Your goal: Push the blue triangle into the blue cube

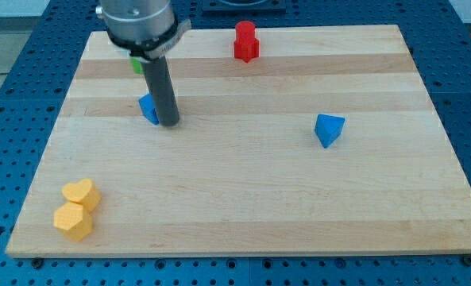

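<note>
The blue triangle (329, 129) lies on the wooden board at the view's right of centre. The blue cube (148, 108) sits at the upper left, partly hidden behind my dark rod. My tip (168, 123) rests on the board right against the blue cube's right side, far to the left of the blue triangle.
A red block (245, 42) stands near the board's top edge. A green block (137, 64) peeks out behind the rod at the upper left. Two yellow blocks (80, 195) (73, 222) sit together at the lower left corner. The board (243, 199) ends on all sides within view.
</note>
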You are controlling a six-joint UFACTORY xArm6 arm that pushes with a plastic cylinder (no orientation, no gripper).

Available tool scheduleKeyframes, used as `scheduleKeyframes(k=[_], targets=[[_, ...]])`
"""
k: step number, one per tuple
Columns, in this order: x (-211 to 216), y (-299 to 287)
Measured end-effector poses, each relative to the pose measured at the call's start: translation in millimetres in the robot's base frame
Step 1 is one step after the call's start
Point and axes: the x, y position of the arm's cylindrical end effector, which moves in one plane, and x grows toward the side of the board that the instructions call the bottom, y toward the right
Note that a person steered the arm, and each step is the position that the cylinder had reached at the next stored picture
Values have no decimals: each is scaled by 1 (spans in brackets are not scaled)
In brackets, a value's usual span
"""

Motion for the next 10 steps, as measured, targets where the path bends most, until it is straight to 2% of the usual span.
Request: scheduleKeyframes(k=[1,2,3,4,6,7,8,9,10], targets=[[-36,26],[-30,-18],[-3,-50],[-1,9],[-8,270],[10,332],[51,302],[56,253],[29,248]])
